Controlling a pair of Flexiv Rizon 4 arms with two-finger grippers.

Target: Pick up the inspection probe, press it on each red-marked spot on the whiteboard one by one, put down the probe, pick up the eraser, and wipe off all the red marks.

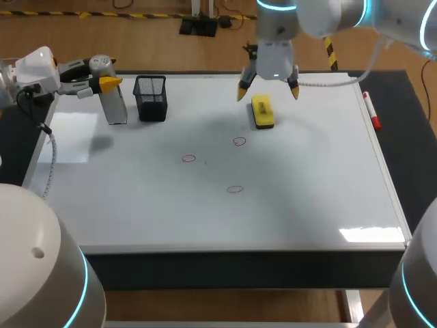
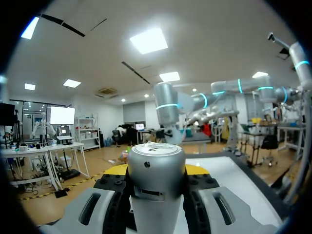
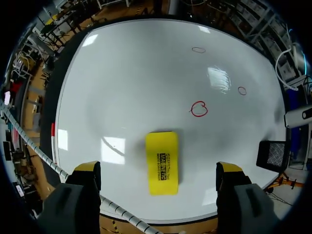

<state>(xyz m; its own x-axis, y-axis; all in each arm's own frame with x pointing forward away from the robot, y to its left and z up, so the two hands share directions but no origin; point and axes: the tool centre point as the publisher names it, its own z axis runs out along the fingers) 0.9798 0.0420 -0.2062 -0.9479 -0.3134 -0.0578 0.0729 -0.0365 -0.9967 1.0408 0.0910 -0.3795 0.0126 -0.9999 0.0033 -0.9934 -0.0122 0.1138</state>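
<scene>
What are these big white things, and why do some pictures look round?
They are a robot's two arms. One picture looks down from above the table. The two round ones come from a camera on each wrist. A whiteboard covers the table. On it are three red marks, a yellow eraser and a black mesh cup, with a red pen at its edge. The left tool grips a silver probe. The right tool hangs open above the eraser, touching nothing.
</scene>
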